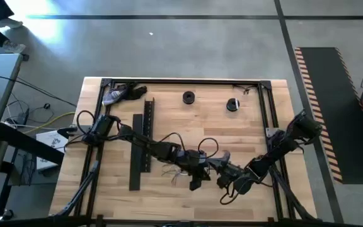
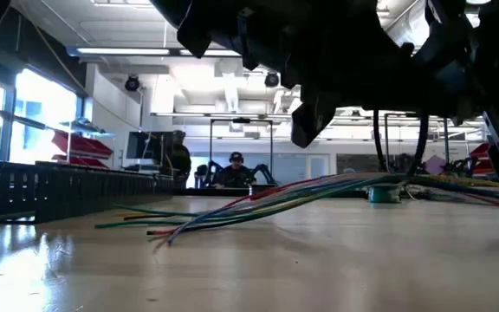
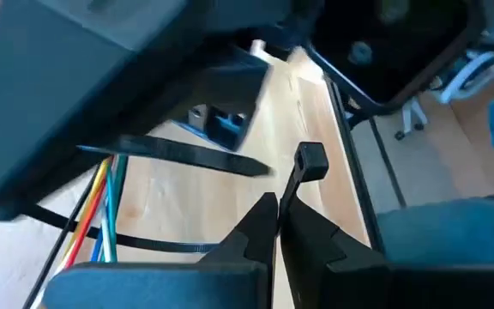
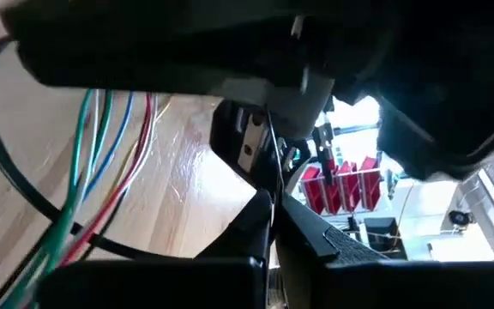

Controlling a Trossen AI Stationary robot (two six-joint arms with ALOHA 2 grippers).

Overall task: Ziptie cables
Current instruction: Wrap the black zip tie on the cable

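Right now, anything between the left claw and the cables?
Nothing visible. The left claw is shut on a black zip tie, right beside the cables. The right claw, shut, is close by; the black channel lies off to the side.

Counter (image 1: 169,195): pale wood planks, edged by a dark frame.
Black channel (image 1: 142,144): long slotted bar lying on the left half, running near to far.
2 dark round items (image 1: 188,97): far side, apart, right one (image 1: 232,104) with white.
People (image 2: 232,170): seated in the room behind.
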